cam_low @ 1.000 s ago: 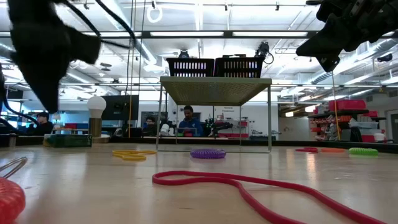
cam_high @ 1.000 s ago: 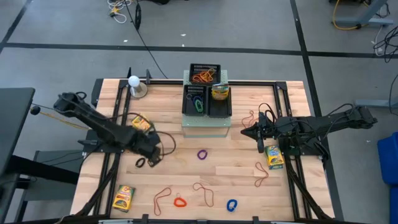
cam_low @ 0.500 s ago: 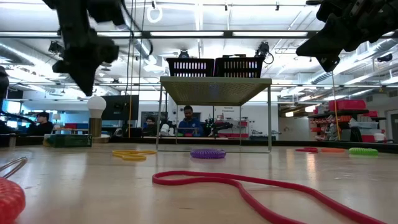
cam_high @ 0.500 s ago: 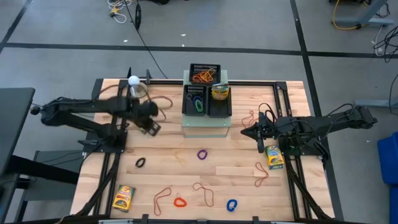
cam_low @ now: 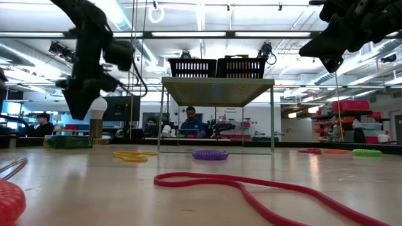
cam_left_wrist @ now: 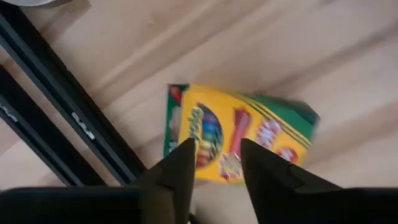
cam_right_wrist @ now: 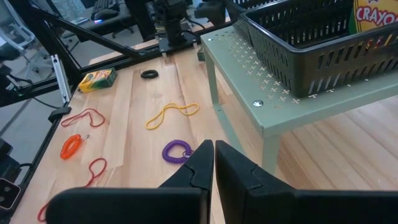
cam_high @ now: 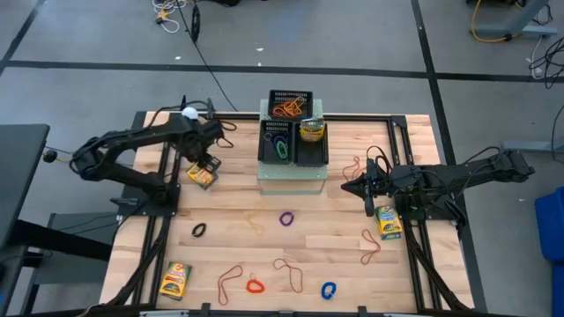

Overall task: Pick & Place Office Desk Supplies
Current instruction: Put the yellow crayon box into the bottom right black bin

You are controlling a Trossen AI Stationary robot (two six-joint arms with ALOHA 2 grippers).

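**A:** Start at the left. Where is the left gripper [cam_high: 210, 150] in relation to the crayon box [cam_high: 202, 174]?

**B:** It hangs over the far-left part of the table [cam_high: 238, 211], and the box lies flat on the wood just on the near side of it, beside the black rail. In the left wrist view the two fingers [cam_left_wrist: 180, 168] stand parted with a clear gap, nothing between them, and the box [cam_left_wrist: 239, 137] sits straight below and a little ahead of the tips.

**A:** And the box's long axis?

**B:** Judged from the wrist view, it runs across the gap, so the fingers would have to span its length unless the wrist turns to take the narrow sides. That turn looks like the thing to settle first.

**A:** Where would it go?

**B:** Likely the black mesh trays [cam_high: 291, 132] on the pale-green stand [cam_high: 291, 180], to the right of the box at mid-table.

**A:** The right arm?

**B:** The right gripper [cam_high: 347, 186] waits right of the stand, fingers pressed together and empty, with a second crayon box [cam_high: 389, 222] near it. For the far-left box, the left arm is plainly nearer.
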